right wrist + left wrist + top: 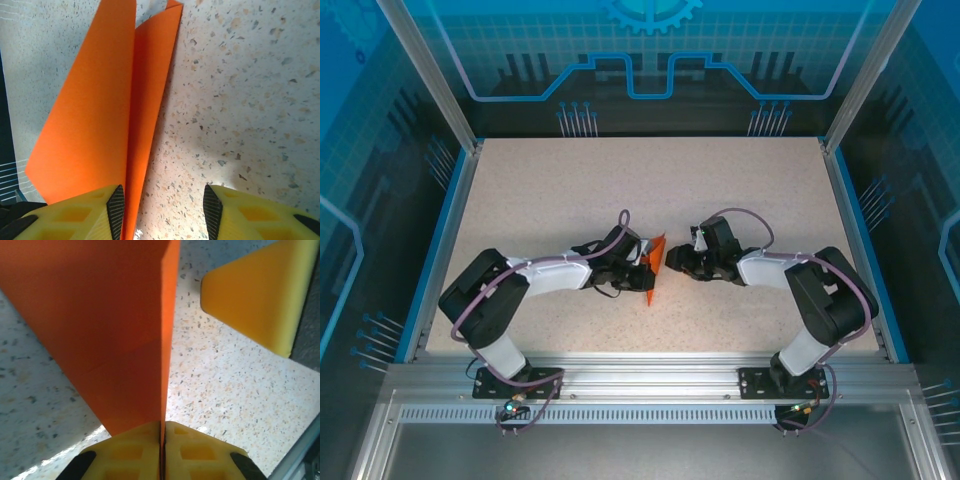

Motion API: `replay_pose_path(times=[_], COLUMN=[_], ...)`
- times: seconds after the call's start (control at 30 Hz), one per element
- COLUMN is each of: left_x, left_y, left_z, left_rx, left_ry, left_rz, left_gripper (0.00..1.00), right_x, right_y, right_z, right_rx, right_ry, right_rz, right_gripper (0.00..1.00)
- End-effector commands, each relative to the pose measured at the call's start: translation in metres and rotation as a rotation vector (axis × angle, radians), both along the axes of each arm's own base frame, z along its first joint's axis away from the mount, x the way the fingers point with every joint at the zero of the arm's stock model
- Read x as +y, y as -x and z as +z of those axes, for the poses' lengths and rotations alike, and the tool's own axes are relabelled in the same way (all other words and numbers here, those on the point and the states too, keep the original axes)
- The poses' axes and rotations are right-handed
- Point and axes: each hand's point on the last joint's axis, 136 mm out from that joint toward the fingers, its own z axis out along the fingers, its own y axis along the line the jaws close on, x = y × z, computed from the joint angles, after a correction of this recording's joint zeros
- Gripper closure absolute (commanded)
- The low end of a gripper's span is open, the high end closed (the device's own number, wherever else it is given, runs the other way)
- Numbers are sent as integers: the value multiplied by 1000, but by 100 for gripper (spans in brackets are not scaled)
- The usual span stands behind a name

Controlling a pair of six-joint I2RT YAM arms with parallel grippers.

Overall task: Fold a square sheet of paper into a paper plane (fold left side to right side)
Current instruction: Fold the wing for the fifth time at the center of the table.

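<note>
**Mia:** Where is the orange paper [656,262]?

**Ben:** It is in the middle of the speckled bench [620,180], near the front. It sits between the two arms, and they both reach in to it.

**Mia:** Is it flat?

**Ben:** No. It is folded and stands up on its edge. From the left wrist the orange paper [110,330] looks like a tall wall with one sharp crease. From the right wrist the orange paper [95,110] is long and thin, with two flaps that spread apart at the far end.

**Mia:** What are the left arm's fingers [640,270] doing?

**Ben:** The left arm's fingers [142,447] are yellow and pressed together. They pinch the bottom of the orange paper right at the crease.

**Mia:** And the right arm's fingers [676,262]?

**Ben:** The right arm's fingers [75,215] are spread apart, with bare bench [240,100] between them. The paper's near end comes down into that gap, just beside the finger on the left of the picture. I cannot tell if it touches that finger.

**Mia:** What is the yellow block at the top right in the left wrist view?

**Ben:** That is one of the right arm's fingers [255,295]. It is near the paper, with a strip of bench [225,390] between them.
</note>
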Motion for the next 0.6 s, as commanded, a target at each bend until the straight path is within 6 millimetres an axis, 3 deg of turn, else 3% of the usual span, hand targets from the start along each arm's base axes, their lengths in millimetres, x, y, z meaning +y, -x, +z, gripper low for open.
replay_pose_path(times=[0.0,0.3,0.57], left_x=[-9,-17,-14], left_y=[4,5,0], left_z=[-1,-11,-11], left_rx=[55,121,159], left_ry=[62,82,180], left_rz=[-6,-8,45], left_gripper=[88,89,90], right_x=[-3,-7,-1], right_y=[5,6,0], right_z=[2,-1,10], right_rx=[-10,-20,-56], right_ry=[-12,-19,-98], right_rz=[19,1,5], right_gripper=[52,52,52])
